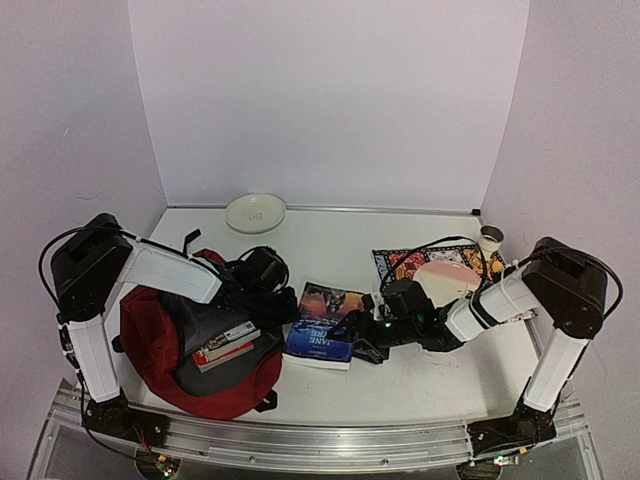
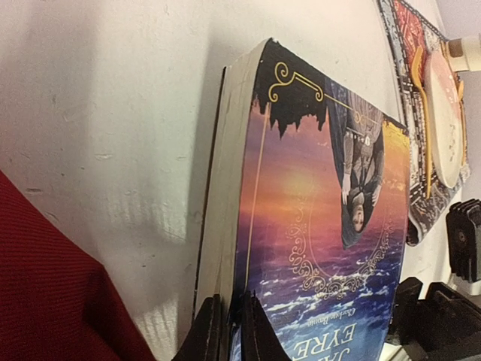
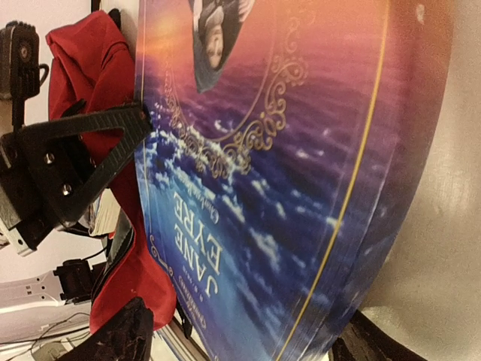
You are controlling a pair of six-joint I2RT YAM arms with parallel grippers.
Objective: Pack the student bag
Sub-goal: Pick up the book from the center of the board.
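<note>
My left gripper point(image 2: 231, 304) has its two thin black fingers pinched almost together on the book point(image 2: 323, 226). They bite the edge of its shiny front cover, close to the title. My right gripper point(image 3: 244, 331) is spread wide, with one dark finger showing on each side of the book. I cannot tell if either finger touches it.

The book is a thick paperback, flat and rectangular, with creamy page edges. Its glossy cover shows a purple and orange sky over blue sea. It lies on the smooth white table point(image 1: 420, 385).

Just left of the book is the student bag point(image 1: 150, 350). It is a big, soft, dark red backpack, floppy and lying open, with grey lining and a few smaller books point(image 1: 225, 345) inside.

Right of the book is a patterned mat point(image 1: 400, 262) with a round pink plate point(image 1: 447, 275) on it. Far behind the book sits a round white dish point(image 1: 255, 212).
</note>
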